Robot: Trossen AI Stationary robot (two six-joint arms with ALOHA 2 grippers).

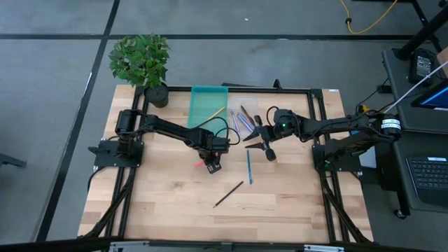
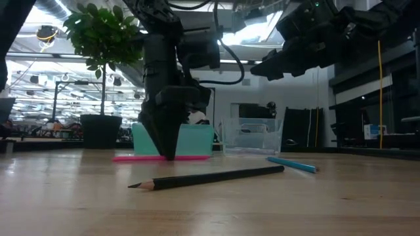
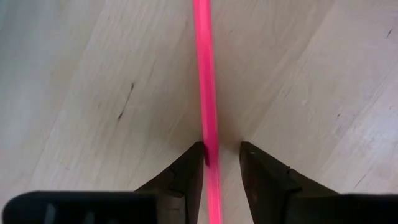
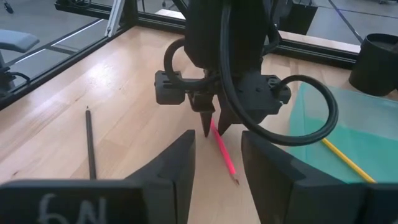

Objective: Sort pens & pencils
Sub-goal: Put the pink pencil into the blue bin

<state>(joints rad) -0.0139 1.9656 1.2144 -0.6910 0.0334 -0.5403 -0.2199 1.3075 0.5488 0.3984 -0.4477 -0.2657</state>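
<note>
A pink-red pencil (image 3: 205, 74) lies flat on the wooden table near its middle. My left gripper (image 3: 222, 149) points down over it, open, with one fingertip on each side of the pencil, low at the tabletop (image 2: 169, 154). A blue pencil (image 1: 248, 166) and a black pencil (image 1: 228, 194) lie on the table nearer the front edge. A yellow pencil (image 1: 215, 112) lies in the teal tray (image 1: 203, 98). My right gripper (image 1: 260, 148) hangs open above the table, right of the left one, with nothing between its fingers. My left gripper comes at the pink-red pencil from above, its fingers standing across it. One fingertip (image 3: 194, 160) is right against the pencil's side (image 3: 210, 144); I cannot tell whether it touches. The other fingertip stands clear. The pencil lies on the table.
A clear tray (image 1: 243, 120) with purple and blue sticks stands beside the teal tray at the back. A potted plant (image 1: 143, 63) stands at the far left corner. Bare wood lies toward the near edge and both front corners.
</note>
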